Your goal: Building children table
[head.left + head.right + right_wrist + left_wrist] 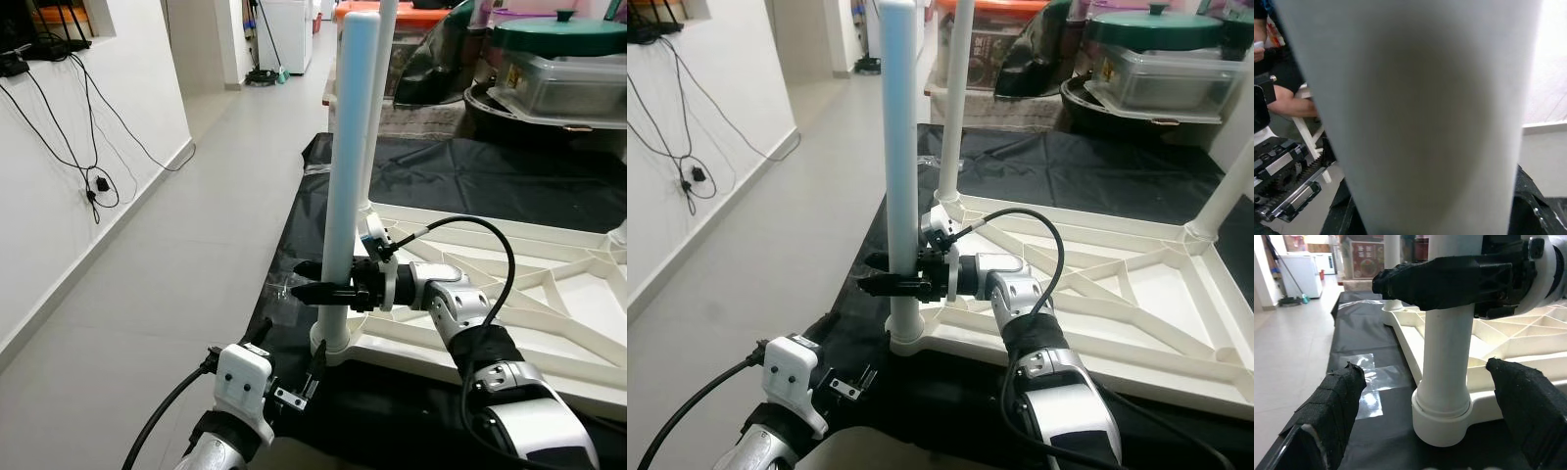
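Note:
A white children's table (490,354) lies upside down on a black sheet (441,176). Its near-left leg (348,147) stands upright in the corner socket (331,345). My right gripper (308,280) reaches in from the right and is shut on this leg a little above the socket; the leg (1415,112) looms very close in the right wrist view. My left gripper (1425,377) is open low in front of the socket, with one finger on either side of the leg's base and not touching it. Two more legs (955,98) (1234,186) stand at other corners.
A patch of clear tape (1369,377) lies on the sheet beside the socket. Tiled floor (196,215) runs along the left, with cables (69,108) hanging on the white wall. Lidded containers (558,59) are stacked at the back right. A person's arm (1288,105) is nearby.

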`<state>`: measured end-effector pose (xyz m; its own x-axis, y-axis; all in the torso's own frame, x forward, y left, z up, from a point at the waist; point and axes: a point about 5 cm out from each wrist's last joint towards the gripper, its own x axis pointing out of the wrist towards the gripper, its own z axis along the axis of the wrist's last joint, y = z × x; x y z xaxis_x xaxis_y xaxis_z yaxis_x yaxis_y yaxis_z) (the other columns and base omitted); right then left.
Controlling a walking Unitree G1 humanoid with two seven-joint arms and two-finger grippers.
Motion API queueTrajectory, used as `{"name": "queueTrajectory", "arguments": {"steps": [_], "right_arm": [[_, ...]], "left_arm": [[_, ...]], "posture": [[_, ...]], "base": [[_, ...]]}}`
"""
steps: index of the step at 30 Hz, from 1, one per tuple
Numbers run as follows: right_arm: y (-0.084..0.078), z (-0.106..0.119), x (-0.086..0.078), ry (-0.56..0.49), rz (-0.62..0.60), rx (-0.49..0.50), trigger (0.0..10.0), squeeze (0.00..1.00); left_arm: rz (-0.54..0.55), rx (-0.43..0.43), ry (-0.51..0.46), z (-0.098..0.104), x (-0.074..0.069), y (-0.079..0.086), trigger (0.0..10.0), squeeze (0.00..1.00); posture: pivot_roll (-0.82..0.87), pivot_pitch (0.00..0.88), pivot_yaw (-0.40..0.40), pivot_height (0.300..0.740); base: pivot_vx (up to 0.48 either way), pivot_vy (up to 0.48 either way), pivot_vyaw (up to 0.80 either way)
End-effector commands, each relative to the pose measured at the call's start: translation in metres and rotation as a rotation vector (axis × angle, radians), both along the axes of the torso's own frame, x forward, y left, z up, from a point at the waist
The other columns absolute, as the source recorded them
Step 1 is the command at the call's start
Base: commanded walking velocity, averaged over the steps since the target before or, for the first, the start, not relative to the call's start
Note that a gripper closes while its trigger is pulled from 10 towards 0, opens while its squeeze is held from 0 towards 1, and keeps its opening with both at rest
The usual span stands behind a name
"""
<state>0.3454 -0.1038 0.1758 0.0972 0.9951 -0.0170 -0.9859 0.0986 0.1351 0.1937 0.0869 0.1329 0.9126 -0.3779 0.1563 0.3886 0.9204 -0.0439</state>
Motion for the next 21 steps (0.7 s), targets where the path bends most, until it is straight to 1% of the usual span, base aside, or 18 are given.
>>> {"name": "queueTrajectory", "arguments": {"steps": [1, 2, 3, 4, 6, 7, 8, 9, 10, 11, 12, 13, 14, 15, 16, 17, 18, 21], "right_arm": [[0.008, -0.007, 0.0, 0.03, -0.067, 0.044, 0.0, 0.0], [0.008, -0.006, 0.005, 0.015, -0.181, 0.068, 0.0, 0.0], [0.008, -0.006, 0.005, 0.015, -0.181, 0.068, 0.0, 0.0], [0.007, -0.004, 0.013, -0.015, -0.335, 0.086, 0.0, 0.0], [0.007, -0.004, 0.013, -0.015, -0.335, 0.086, 0.0, 0.0], [0.001, -0.004, 0.023, -0.055, -0.58, 0.054, 0.0, 0.0], [0.001, -0.004, 0.023, -0.055, -0.58, 0.054, 0.0, 0.0], [-0.017, -0.004, 0.031, -0.108, -0.914, 0.005, 0.0, 0.0], [-0.017, -0.004, 0.031, -0.108, -0.914, 0.005, 0.0, 0.0], [-0.042, -0.003, 0.029, -0.164, -1.269, -0.039, 0.0, 0.0], [-0.042, -0.003, 0.029, -0.164, -1.269, -0.039, 0.0, 0.0], [-0.062, -0.002, 0.021, -0.182, -1.525, -0.056, 0.0, 0.0], [-0.062, -0.002, 0.021, -0.182, -1.525, -0.056, 0.0, 0.0], [-0.071, -0.004, 0.014, -0.156, -1.645, -0.076, 0.0, 0.0], [-0.071, -0.004, 0.014, -0.156, -1.645, -0.076, 0.0, 0.0], [-0.07, -0.008, 0.007, -0.117, -1.683, -0.096, 0.0, 0.0], [-0.066, -0.011, 0.005, -0.089, -1.686, -0.105, 0.0, 0.0], [-0.059, -0.013, 0.002, -0.077, -1.68, -0.116, 0.0, 0.0]], "left_arm": [[0.003, 0.003, 0.009, -0.003, 0.0, 0.001, 10.0, 0.0], [0.003, 0.003, 0.01, -0.003, 0.0, 0.001, 10.0, 0.0], [0.003, 0.003, 0.01, -0.003, 0.0, 0.001, 10.0, 0.0], [0.003, 0.003, 0.01, -0.003, 0.0, 0.001, 10.0, 0.0], [0.003, 0.003, 0.01, -0.003, 0.0, 0.001, 10.0, 0.0], [0.003, 0.003, 0.01, -0.003, 0.0, 0.001, 10.0, 0.0], [0.003, 0.003, 0.01, -0.003, 0.0, 0.001, 10.0, 0.0], [0.002, 0.003, 0.011, -0.003, 0.0, 0.001, 10.0, 0.0], [0.002, 0.003, 0.011, -0.003, 0.0, 0.001, 10.0, 0.0], [0.0, 0.004, 0.012, -0.003, 0.0, 0.001, 10.0, 0.0], [0.0, 0.004, 0.012, -0.003, 0.0, 0.001, 10.0, 0.0], [-0.001, 0.005, 0.013, -0.003, 0.0, 0.001, 10.0, 0.0], [-0.001, 0.005, 0.013, -0.003, 0.0, 0.001, 10.0, 0.0], [-0.002, 0.005, 0.013, -0.003, 0.0, 0.001, 10.0, 0.0], [-0.002, 0.005, 0.013, -0.003, 0.0, 0.001, 10.0, 0.0], [-0.001, 0.006, 0.013, -0.003, 0.0, 0.001, 10.0, 0.0], [-0.001, 0.007, 0.013, -0.003, 0.0, 0.001, 10.0, 0.0], [-0.002, 0.008, 0.013, -0.004, 0.0, 0.001, 10.0, 0.0]], "posture": [[0.1, 0.0, -0.032, 0.74], [0.1, 0.0, -0.032, 0.74], [0.1, 0.0, -0.032, 0.74], [0.1, 0.0, -0.031, 0.74], [0.1, 0.0, -0.031, 0.74], [0.1, 0.0, -0.031, 0.74], [0.1, 0.0, -0.031, 0.74], [0.09, 0.0, -0.028, 0.74], [0.09, 0.0, -0.028, 0.74], [0.09, 0.0, -0.028, 0.74], [0.09, 0.0, -0.028, 0.74], [0.09, 0.0, -0.029, 0.74], [0.09, 0.0, -0.029, 0.74], [0.09, 0.0, -0.029, 0.74], [0.09, 0.0, -0.029, 0.74], [0.1, 0.0, -0.031, 0.74], [0.1, 0.0, -0.031, 0.74], [0.09, 0.0, -0.028, 0.74]], "base": [[0.0, 0.0, 0.0], [0.0, 0.0, 0.0], [0.0, 0.0, 0.0], [0.0, 0.0, 0.0], [0.0, 0.0, 0.0], [0.0, 0.0, 0.0], [0.0, 0.0, 0.0], [0.0, 0.0, 0.0], [0.0, 0.0, 0.0], [0.0, 0.0, 0.0], [0.0, 0.0, 0.0], [0.0, 0.0, 0.0], [0.0, 0.0, 0.0], [0.0, 0.0, 0.0], [0.0, 0.0, 0.0], [0.0, 0.0, 0.0], [0.0, 0.0, 0.0], [0.0, 0.0, 0.0]]}}
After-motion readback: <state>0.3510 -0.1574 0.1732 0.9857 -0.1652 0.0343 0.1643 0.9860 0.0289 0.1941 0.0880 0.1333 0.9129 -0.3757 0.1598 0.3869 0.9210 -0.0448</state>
